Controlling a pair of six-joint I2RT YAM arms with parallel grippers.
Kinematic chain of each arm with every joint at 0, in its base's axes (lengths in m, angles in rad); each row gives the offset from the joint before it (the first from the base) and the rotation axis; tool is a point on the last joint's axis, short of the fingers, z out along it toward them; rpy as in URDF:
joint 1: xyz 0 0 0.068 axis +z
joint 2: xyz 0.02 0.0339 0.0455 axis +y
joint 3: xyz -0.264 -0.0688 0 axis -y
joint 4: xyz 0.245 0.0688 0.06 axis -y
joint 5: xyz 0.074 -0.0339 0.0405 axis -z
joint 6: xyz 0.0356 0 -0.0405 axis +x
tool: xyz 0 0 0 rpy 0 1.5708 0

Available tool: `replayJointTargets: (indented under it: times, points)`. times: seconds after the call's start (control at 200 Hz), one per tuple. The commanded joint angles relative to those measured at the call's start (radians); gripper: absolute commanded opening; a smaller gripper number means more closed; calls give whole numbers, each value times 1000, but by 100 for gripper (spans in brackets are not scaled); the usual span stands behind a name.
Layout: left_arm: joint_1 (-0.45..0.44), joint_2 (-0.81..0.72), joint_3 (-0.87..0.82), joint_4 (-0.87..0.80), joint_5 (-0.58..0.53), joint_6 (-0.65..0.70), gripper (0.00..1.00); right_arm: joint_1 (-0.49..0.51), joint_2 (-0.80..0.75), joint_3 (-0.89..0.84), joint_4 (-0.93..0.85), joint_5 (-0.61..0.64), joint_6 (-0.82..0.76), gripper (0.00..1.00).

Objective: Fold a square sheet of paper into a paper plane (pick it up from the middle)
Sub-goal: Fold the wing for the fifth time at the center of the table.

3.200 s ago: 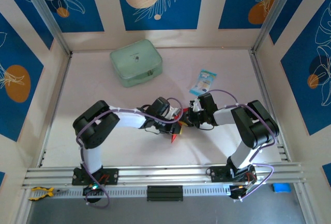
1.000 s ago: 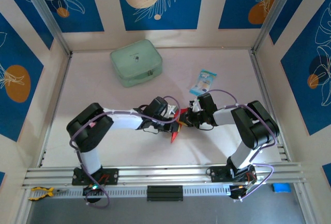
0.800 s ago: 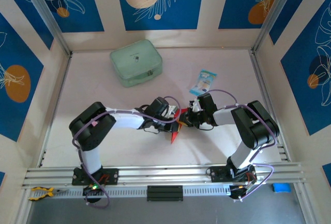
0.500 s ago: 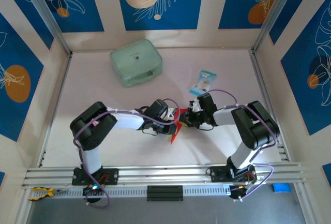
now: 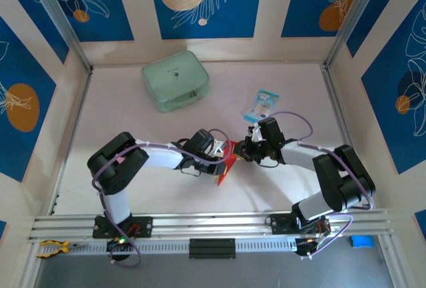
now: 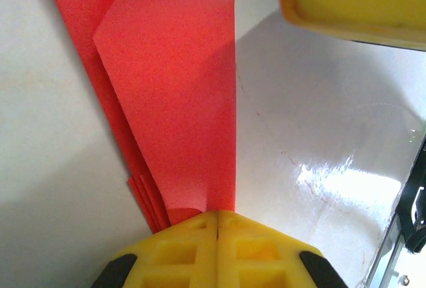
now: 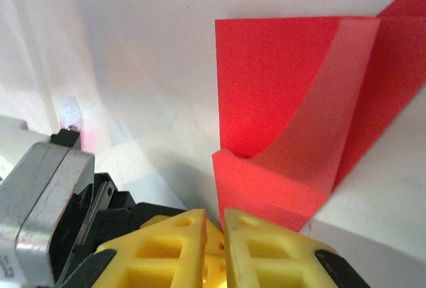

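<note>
- The red paper (image 5: 225,169) lies folded in the middle of the tabletop (image 5: 133,122), between the two arms. It is a thin shape with its point toward the arm bases.
- The left gripper (image 6: 217,225) is closed tight. Its yellow fingers pinch the narrow end of the red paper, where a few folded layers show.
- The right gripper (image 7: 214,225) sits right at the edge of the red paper. Its fingers are almost together, with a thin slit between them. It is not pinching the paper.
- One flap of the paper curls up in front of the right gripper.
- A green pouch (image 5: 175,80) sits far back on the left.
- A small blue-white packet (image 5: 261,105) lies behind the right gripper.
</note>
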Motion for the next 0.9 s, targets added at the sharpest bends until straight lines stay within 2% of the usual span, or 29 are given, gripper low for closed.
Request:
replayJointTargets:
  times: [0.0, 0.18, 0.29, 0.475, 0.895]
  points:
    - [2, 30, -49, -169, -31, 35, 0, 19, -33, -27, -8, -13, -21, 16]
    - [3, 34, -45, -162, -33, 27, 0, 72, 51, 9, 31, -42, -40, 14]
    - [3, 33, -46, -160, -39, 21, 0, 85, 108, 41, -11, 8, -57, 13]
    - [3, 41, -45, -171, -38, 28, 0, 32, 193, 27, 24, 21, -56, 12]
    - [3, 55, -44, -175, -31, 30, 0, -83, 209, 77, -44, 56, -105, 13]
